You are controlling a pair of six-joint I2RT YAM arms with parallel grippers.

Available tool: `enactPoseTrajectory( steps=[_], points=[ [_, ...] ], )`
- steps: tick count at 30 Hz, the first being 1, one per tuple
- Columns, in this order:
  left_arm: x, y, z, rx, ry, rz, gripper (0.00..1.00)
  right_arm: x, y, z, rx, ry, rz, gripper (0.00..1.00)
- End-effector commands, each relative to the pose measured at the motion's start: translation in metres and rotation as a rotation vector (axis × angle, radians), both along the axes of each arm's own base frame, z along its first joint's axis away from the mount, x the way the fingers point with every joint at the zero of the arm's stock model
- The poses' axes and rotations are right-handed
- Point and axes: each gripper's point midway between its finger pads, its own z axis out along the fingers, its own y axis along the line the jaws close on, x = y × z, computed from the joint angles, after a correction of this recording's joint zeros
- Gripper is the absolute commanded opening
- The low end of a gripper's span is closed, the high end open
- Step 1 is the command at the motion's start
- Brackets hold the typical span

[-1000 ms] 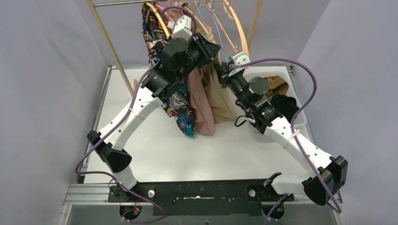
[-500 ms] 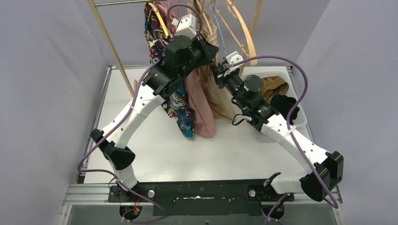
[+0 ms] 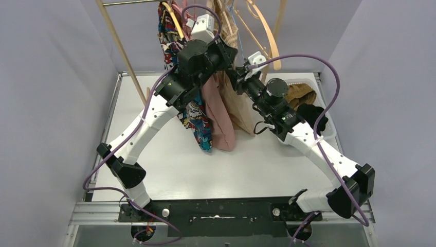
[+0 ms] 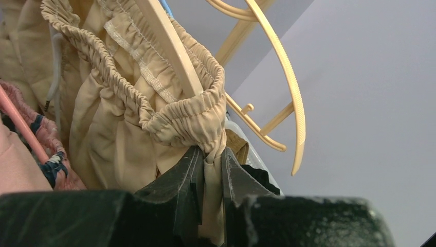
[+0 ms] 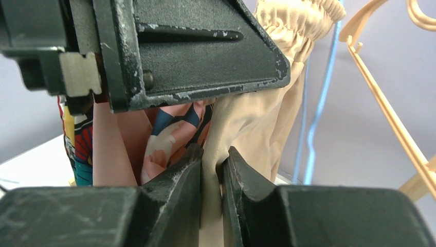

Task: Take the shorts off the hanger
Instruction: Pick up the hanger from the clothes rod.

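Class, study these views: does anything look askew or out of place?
Yes. The beige shorts hang skewed: their waistband is bunched and pinched at one corner by the left gripper, while the right gripper pinches the fabric lower down. An empty hanger beside them hangs tilted.

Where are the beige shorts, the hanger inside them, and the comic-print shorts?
beige shorts (image 4: 113, 144), left wrist view, fabric below waistband
hanger (image 4: 172, 46), left wrist view, arm inside waistband
comic-print shorts (image 3: 201, 131), top external view, lower leg
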Motion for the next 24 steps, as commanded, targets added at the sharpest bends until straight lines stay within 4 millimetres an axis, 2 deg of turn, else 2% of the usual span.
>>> enactPoseTrajectory(
  steps=[1, 7, 14, 21, 24],
  points=[
    [-0.027, 0.007, 0.067, -0.080, -0.181, -0.063, 0.00, -0.011, 0.009, 0.061, 0.113, -0.090, 0.097, 0.03],
    [-0.033, 0.015, 0.074, -0.091, -0.192, -0.056, 0.00, -0.013, 0.010, 0.065, 0.131, -0.086, 0.109, 0.02],
    [-0.052, 0.005, 0.059, -0.116, -0.194, -0.169, 0.00, -0.028, -0.003, 0.062, 0.127, -0.091, 0.100, 0.02],
    [-0.061, 0.000, 0.069, -0.143, -0.218, -0.219, 0.00, -0.026, -0.007, 0.064, 0.106, -0.092, 0.083, 0.00],
    [-0.064, 0.001, 0.061, -0.141, -0.196, -0.229, 0.00, -0.030, -0.010, 0.060, 0.107, -0.081, 0.084, 0.00]
  ],
)
